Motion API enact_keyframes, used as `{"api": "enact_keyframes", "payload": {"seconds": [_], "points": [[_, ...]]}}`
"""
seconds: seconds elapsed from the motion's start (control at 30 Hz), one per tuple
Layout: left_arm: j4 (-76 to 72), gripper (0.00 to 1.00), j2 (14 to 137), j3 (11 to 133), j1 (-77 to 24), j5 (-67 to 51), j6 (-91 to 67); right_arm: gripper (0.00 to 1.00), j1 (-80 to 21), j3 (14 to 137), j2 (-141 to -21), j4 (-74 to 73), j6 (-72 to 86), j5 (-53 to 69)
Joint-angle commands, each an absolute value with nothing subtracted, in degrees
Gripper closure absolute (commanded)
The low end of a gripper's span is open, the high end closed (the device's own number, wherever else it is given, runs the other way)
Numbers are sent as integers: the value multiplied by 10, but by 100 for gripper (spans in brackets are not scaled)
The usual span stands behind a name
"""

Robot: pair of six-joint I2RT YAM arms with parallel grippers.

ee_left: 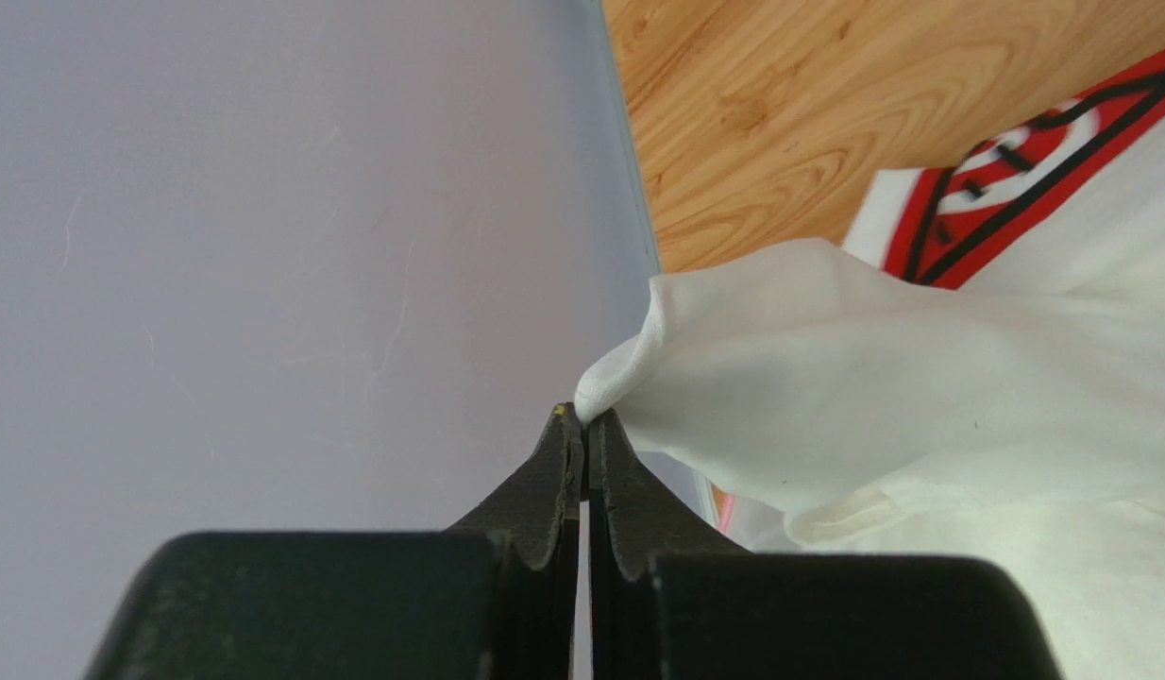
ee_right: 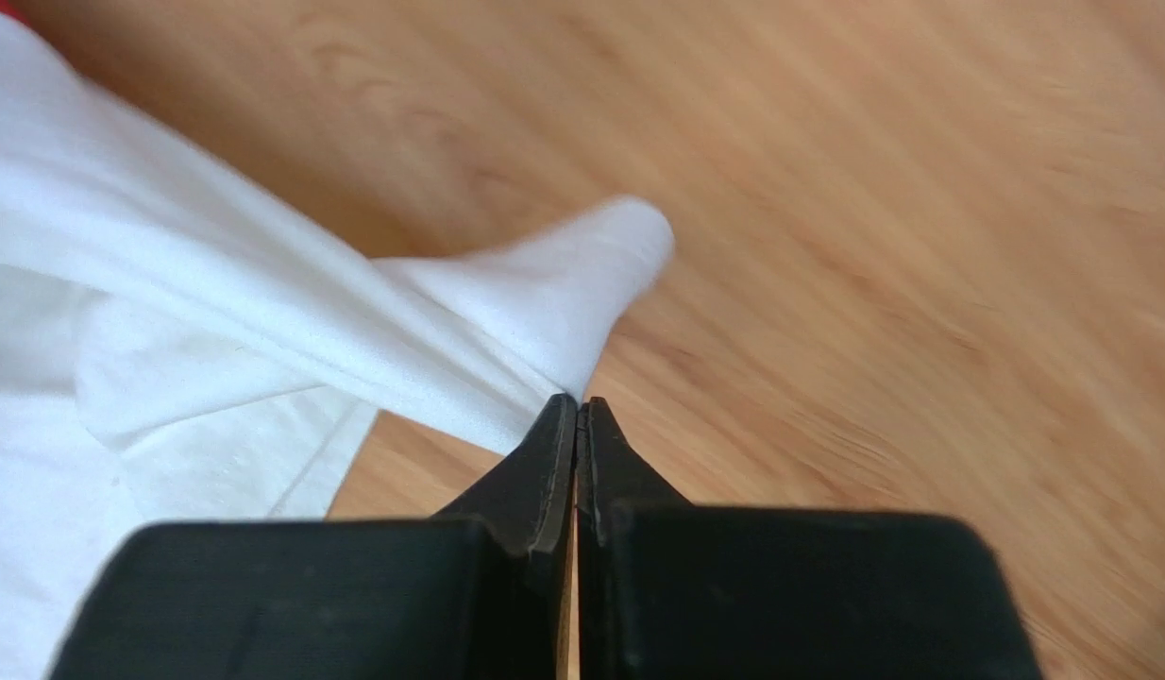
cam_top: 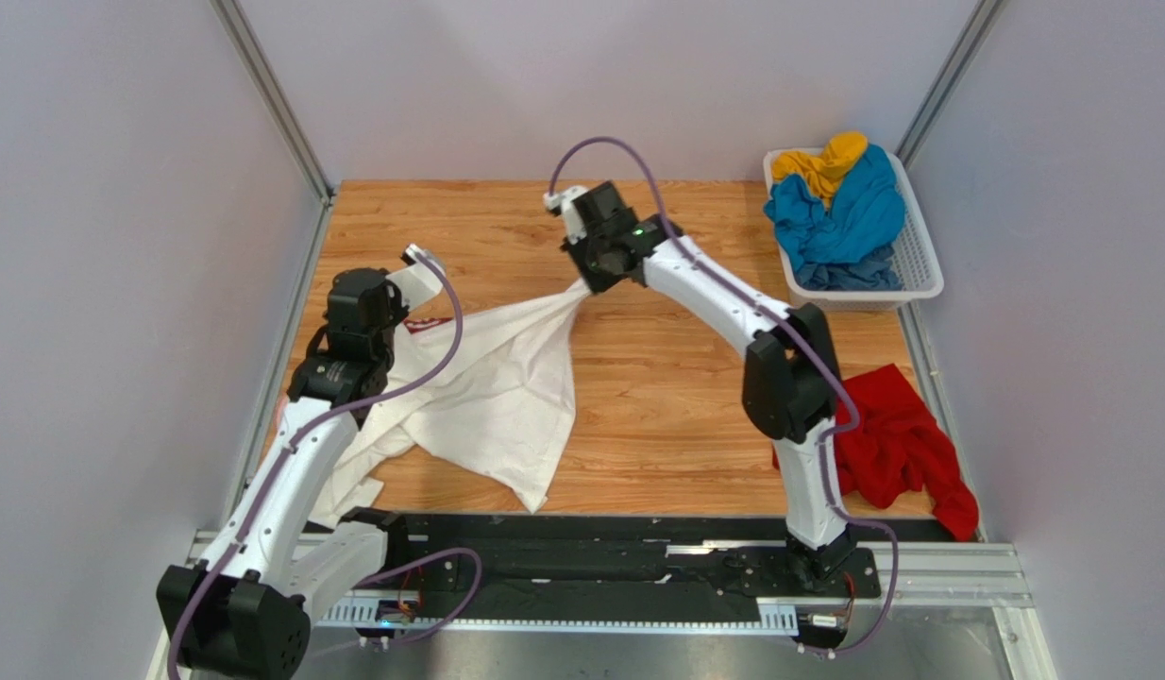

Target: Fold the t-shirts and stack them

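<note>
1. At the 9 o'clock side of the wooden table (cam_top: 659,383), the white t-shirt (cam_top: 496,404) is lying partly spread, its red print (ee_left: 1035,177) facing up.
2. At 2 o'clock, the white basket (cam_top: 922,276) is holding the blue t-shirt (cam_top: 847,213) and the yellow t-shirt (cam_top: 822,160).
3. At 4 o'clock, the red t-shirt (cam_top: 900,439) is lying crumpled by the table edge.
4. The right gripper (ee_right: 577,418) is pinching a corner of the white t-shirt, jaws closed on the cloth, holding it stretched toward 12 o'clock.
5. The left gripper (ee_left: 586,432) is clamping another fold of the same shirt, jaws closed on it.
</note>
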State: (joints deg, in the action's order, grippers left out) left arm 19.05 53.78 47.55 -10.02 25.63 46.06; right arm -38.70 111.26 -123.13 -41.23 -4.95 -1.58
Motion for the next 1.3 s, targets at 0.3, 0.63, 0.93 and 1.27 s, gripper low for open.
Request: {"api": "enact_keyframes", "payload": {"seconds": [0.3, 0.63, 0.93, 1.27], "points": [[133, 100, 655, 602, -145, 235, 448, 100, -274, 1037, -1049, -489, -105, -122], [99, 100, 730, 639, -158, 252, 461, 100, -275, 1021, -1094, -512, -105, -114], [69, 100, 746, 642, -158, 272, 502, 100, -277, 1172, -1263, -546, -106, -82], [48, 100, 779, 640, -158, 283, 509, 79, -278, 1303, -1385, -533, -151, -140]]}}
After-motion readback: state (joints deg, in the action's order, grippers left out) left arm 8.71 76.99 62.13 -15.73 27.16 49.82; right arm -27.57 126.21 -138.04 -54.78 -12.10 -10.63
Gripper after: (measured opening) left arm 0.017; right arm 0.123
